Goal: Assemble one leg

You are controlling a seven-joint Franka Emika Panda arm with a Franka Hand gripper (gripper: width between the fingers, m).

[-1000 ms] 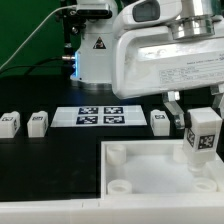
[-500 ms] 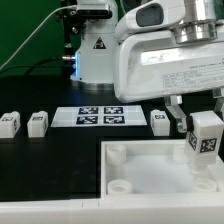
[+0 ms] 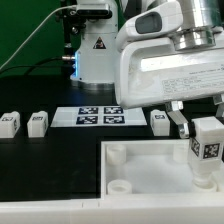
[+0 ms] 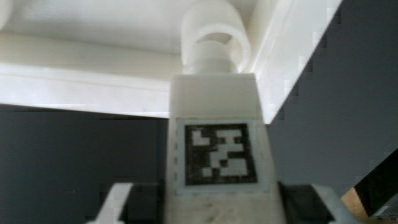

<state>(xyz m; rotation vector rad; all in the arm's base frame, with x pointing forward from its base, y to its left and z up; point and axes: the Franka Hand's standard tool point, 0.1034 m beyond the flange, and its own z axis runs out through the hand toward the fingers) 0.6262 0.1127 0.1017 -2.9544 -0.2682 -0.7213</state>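
Observation:
My gripper [image 3: 205,128] is shut on a leg [image 3: 207,140], a small white block with a black-and-white tag facing the camera. It hangs upright over the near right part of the large white panel [image 3: 150,180], near a round corner socket. In the wrist view the leg [image 4: 221,130] runs from between my fingers toward a round socket [image 4: 221,45] in the panel [image 4: 107,50]. The fingers [image 4: 125,205] press both its sides. Three more legs stand on the black table: two at the exterior view's left [image 3: 10,124] [image 3: 38,123] and one [image 3: 159,121] just behind my gripper.
The marker board [image 3: 98,117] lies flat on the table between the loose legs. The arm's base [image 3: 95,50] stands behind it. The panel has further round sockets at its near-left [image 3: 120,186] and far-left [image 3: 118,152] corners.
My gripper and the held leg have shifted to the exterior view's right and slightly down, toward the panel's near right corner.

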